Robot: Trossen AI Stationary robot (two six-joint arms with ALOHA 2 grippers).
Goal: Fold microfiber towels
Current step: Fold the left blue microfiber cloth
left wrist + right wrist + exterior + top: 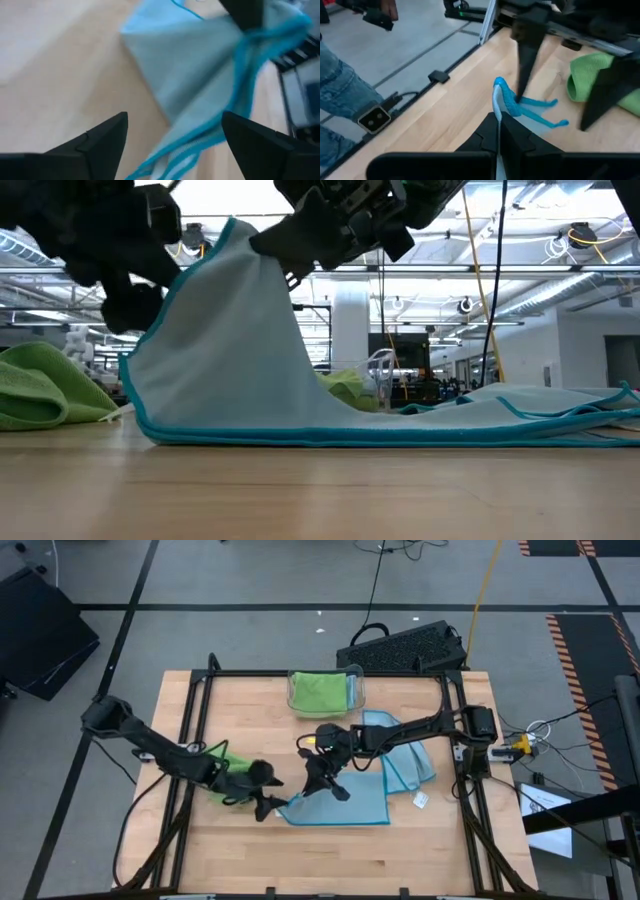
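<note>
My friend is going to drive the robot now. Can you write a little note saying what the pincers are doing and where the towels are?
Right pincer: shut on the blue towel, holding one edge up off the table.
Left pincer: open, right beside that towel's near-left corner, holding nothing.
Towels: the lifted blue one lies mid-table; more blue towels sit flat just right of it; a green towel lies rumpled under the left arm; another green towel is in the clear bin at the back.
Done: no neatly folded towel shows on the table.
Left: finish this blue fold, then the rest.
</note>
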